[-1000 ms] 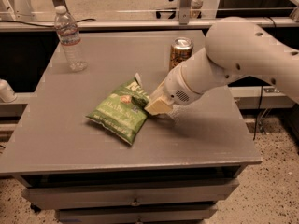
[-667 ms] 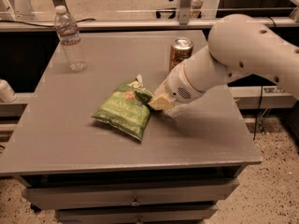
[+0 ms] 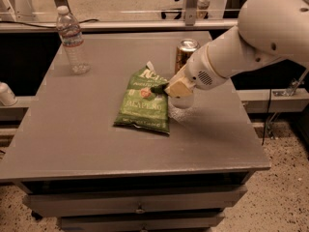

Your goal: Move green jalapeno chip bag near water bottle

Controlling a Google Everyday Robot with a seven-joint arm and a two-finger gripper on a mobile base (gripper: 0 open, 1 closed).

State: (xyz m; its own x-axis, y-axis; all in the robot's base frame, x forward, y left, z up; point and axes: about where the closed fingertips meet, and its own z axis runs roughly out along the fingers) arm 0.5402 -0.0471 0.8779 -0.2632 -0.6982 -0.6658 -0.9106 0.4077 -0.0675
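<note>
The flat, crinkly green jalapeno chip bag point(image 3: 144, 103) with white lettering lies near the middle of the grey table top point(image 3: 87, 139), with its white top edge turned toward 12 o'clock. The gripper point(image 3: 161, 88), cream-coloured with a dark tip, is at the 3 o'clock side of the bag, at the end of the thick white robot arm point(image 3: 241, 52) that comes in from 2 o'clock. The pincer appears closed on the right edge of the bag, in the upper part of its length; the bag looks a little raised at this place. The small clear plastic water bottle point(image 3: 71, 40) with a white cap stands upright at about 10 o'clock from the bag, near the far left corner of the table, well apart from the bag. A gold-brown soda can point(image 3: 186, 54) stands at 1 o'clock from the bag, just behind the gripper. By judgement, the grasp is done, but the main part of the task is left: the bag must travel toward 10 o'clock, be set down near the bottle without knocking it, and be released.
</note>
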